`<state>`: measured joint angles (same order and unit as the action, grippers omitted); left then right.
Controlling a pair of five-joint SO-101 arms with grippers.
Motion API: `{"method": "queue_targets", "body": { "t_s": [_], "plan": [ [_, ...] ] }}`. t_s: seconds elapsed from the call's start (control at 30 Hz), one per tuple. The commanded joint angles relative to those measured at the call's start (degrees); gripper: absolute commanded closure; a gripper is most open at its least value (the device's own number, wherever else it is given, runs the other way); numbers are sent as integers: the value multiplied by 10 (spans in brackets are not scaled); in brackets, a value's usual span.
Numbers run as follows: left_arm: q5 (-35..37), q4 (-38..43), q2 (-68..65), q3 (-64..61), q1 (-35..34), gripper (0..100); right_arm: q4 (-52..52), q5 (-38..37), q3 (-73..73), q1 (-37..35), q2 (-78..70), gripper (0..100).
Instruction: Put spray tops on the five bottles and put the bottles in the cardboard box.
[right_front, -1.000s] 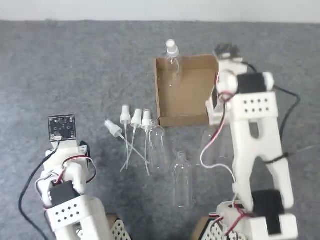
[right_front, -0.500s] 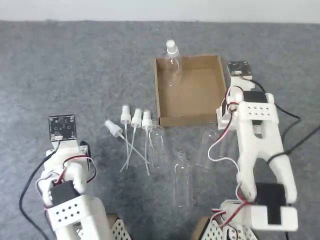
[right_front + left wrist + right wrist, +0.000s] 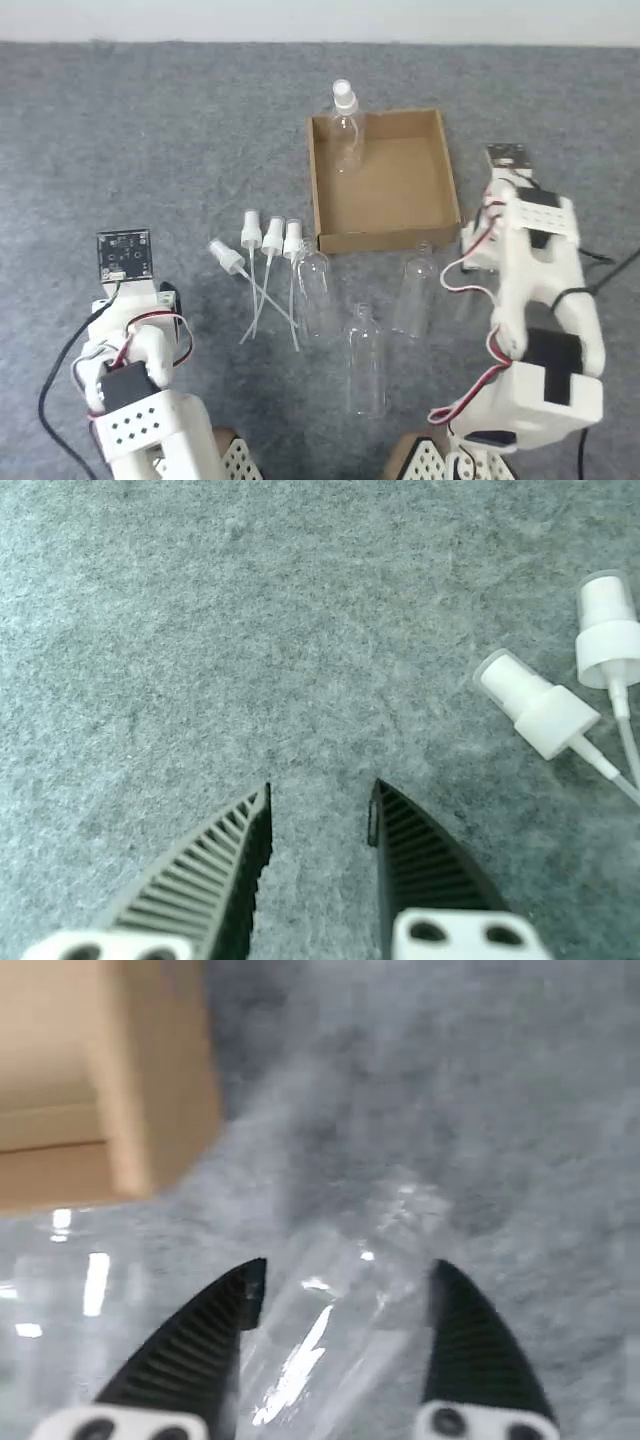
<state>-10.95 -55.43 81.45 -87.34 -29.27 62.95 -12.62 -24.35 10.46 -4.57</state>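
Bottles (image 3: 365,360) uncapped on the carpet (image 3: 150,130) by the cardboard box (image 3: 370,240), one capped inside. Right gripper (image 3: 347,1265) spread wide over a clear bottle (image 3: 330,1350), left gripper (image 3: 323,786) gaping, empty. Could easily knock it over closing off-centre.

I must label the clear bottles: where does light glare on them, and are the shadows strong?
Right wrist view: white glints streak the bottle between the fingers of the open right gripper, and a second bottle near the cardboard box. High view: even light, weak shadows, faint highlights on the bottles. Left wrist view: no glare on the spray tops.
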Motion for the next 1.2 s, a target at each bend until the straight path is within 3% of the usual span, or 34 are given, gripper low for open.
{"method": "queue_targets", "body": {
  "t_s": [0.0, 0.2, 0.4, 0.53, 0.67, 0.83, 1.17],
  "plan": [
    [3, 2, 6, 14, 2, 855, -12, -93, 4, 61, 1, 916],
    [-25, -1, 4, 56, 2, 855, -41, -270, 6, 153, 1, 919],
    [-55, -110, -36, 211, 31, 855, -44, -407, 5, 190, 1, 916],
    [-51, -174, -165, 332, 80, 856, -72, -436, -9, 191, 2, 919],
    [23, -184, -308, 404, 149, 856, -140, -482, -55, 190, 8, 918],
    [137, -127, -452, 434, 217, 855, -174, -487, -80, 191, 7, 914],
    [251, 4, -655, 455, 200, 859, -168, -487, -82, 192, 7, 913]
  ]
}}
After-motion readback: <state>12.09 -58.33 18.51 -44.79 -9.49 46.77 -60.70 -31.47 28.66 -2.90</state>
